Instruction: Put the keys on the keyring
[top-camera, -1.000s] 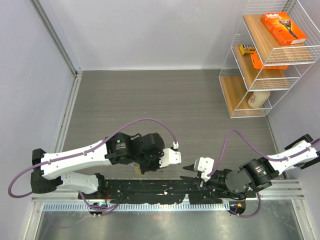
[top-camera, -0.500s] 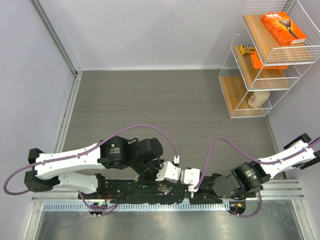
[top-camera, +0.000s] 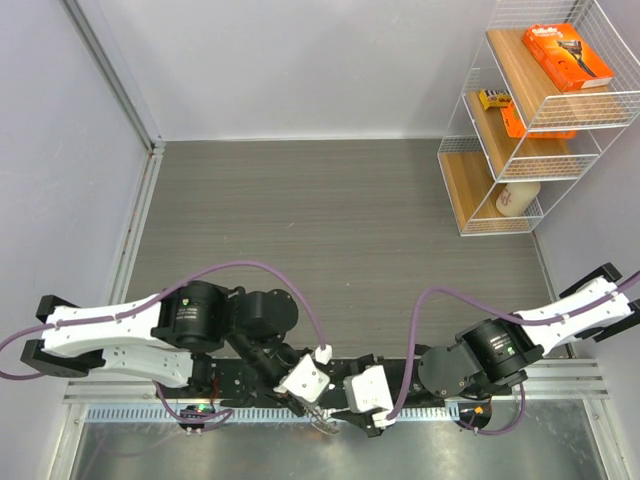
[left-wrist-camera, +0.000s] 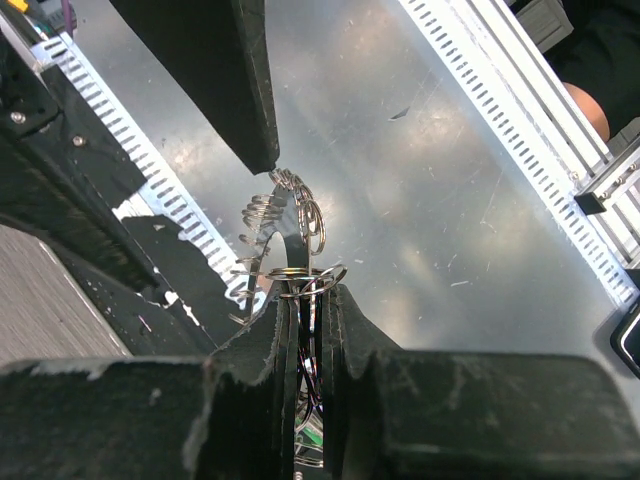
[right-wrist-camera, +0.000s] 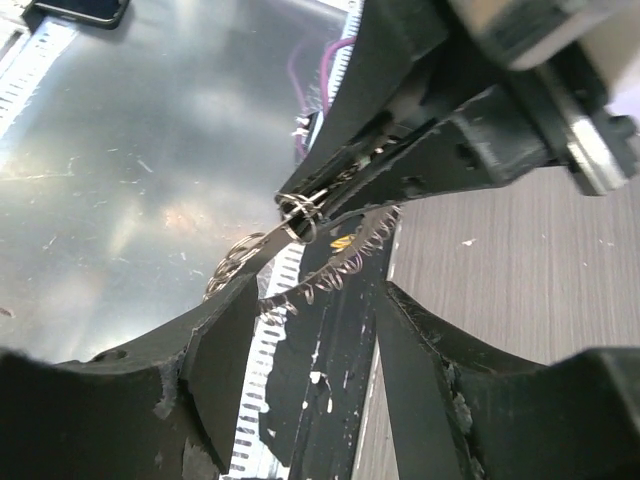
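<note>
My left gripper (left-wrist-camera: 315, 295) is shut on the keyring (left-wrist-camera: 300, 272), a bunch of thin silver rings pinched at its fingertips. A short chain of small rings (left-wrist-camera: 295, 195) runs from it to the tip of the right gripper's finger (left-wrist-camera: 245, 90). A bit of green (left-wrist-camera: 312, 440) shows deep between the left fingers. In the right wrist view my right gripper (right-wrist-camera: 318, 300) stands open just below the keyring (right-wrist-camera: 298, 212), with ring loops (right-wrist-camera: 232, 262) lying against its left finger. In the top view the left gripper (top-camera: 310, 400) and right gripper (top-camera: 360, 405) meet at the near edge. I cannot make out the keys.
A shiny metal sheet (top-camera: 150, 450) and a slotted white rail (top-camera: 130, 412) lie under the grippers at the near edge. A wire shelf (top-camera: 530, 110) with orange boxes stands at the back right. A dark phone (right-wrist-camera: 80, 10) lies on the sheet.
Both grippers have come up from the table's front edge to above the metal sheet, closing in on each other. The right gripper's jaws have spread wider. The left stays shut on the keyring.
</note>
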